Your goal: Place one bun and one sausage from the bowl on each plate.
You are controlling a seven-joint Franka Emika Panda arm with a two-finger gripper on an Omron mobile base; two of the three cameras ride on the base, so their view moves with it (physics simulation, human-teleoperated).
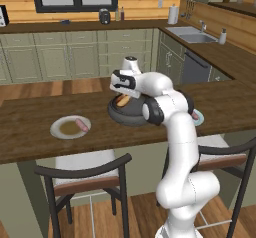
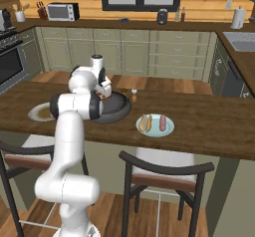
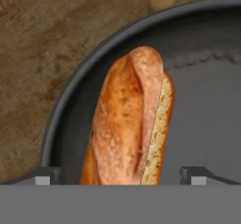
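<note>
- The claw (image 3: 120, 176) hangs low over the wide, shallow, dark grey-black bowl (image 3: 70, 105), its two dark fingertips (image 3: 47, 175) spread wide apart.
- A long golden-brown split bun (image 3: 127, 124) lies in the bowl near its rim, its near end reaching between the spread tips; whether they touch it cannot be told.
- The bowl sits on the dark brown wooden table (image 1: 30, 132), partly hidden behind the white arm (image 1: 175, 132).
- On the arm's left, well apart from the bowl, a pale round plate (image 1: 62, 132) carries a pink sausage (image 1: 81, 125).
- On its right, a light blue plate (image 2: 169, 129) near the bowl holds a bun (image 2: 145, 123) and a sausage (image 2: 162, 122) side by side.
- Beyond the bowl, a small wooden shaker (image 2: 133, 94) stands on the table.
</note>
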